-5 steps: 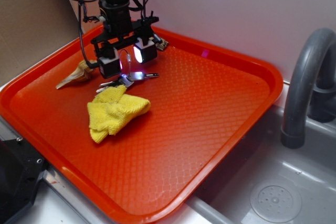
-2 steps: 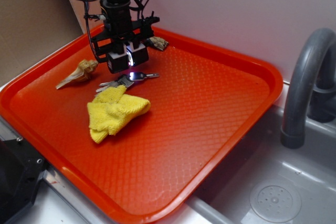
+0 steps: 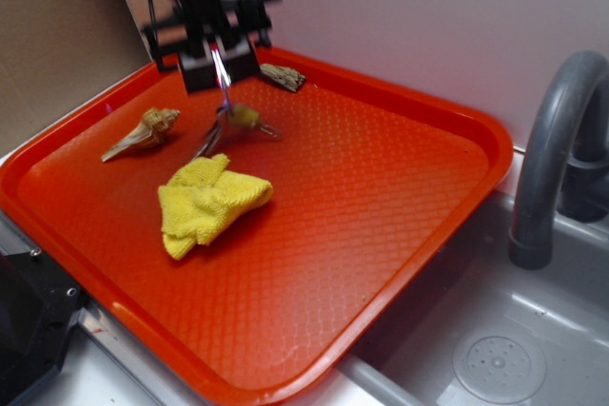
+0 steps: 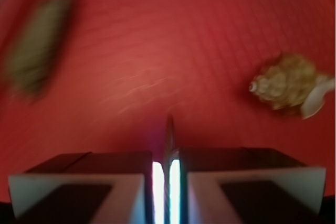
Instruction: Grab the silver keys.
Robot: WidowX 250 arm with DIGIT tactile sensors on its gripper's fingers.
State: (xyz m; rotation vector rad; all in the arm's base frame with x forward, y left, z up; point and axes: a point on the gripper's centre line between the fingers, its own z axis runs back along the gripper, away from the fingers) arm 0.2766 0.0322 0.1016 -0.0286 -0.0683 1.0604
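The grab itself is looking done: the gripper (image 3: 220,71) is pinching the thin wire ring of the silver keys (image 3: 231,119), and the bunch is hanging in the air below it, tilted and slightly blurred, just above the far-left part of the orange tray (image 3: 381,187). In the wrist view the two pads are sitting nearly together with only a bright sliver between them, and the ring's edge is showing as a thin dark line rising from that gap (image 4: 170,129). What is left, as I judge it, is only keeping the hold secure, since a thin wire ring offers little surface and the flat metal keys are dangling freely from it.

The tray is moulded plastic with a fine diamond-grid texture and a raised rounded rim. On the tray, the tan spiral seashell (image 3: 145,132) is lying to the left of the hanging keys, ridged and pointed at one end. The brown wood scrap (image 3: 282,76) is resting close to the tray's far rim, rough and splintery. The yellow cloth (image 3: 207,203) is lying crumpled on the tray just in front of the keys, soft and nubbly
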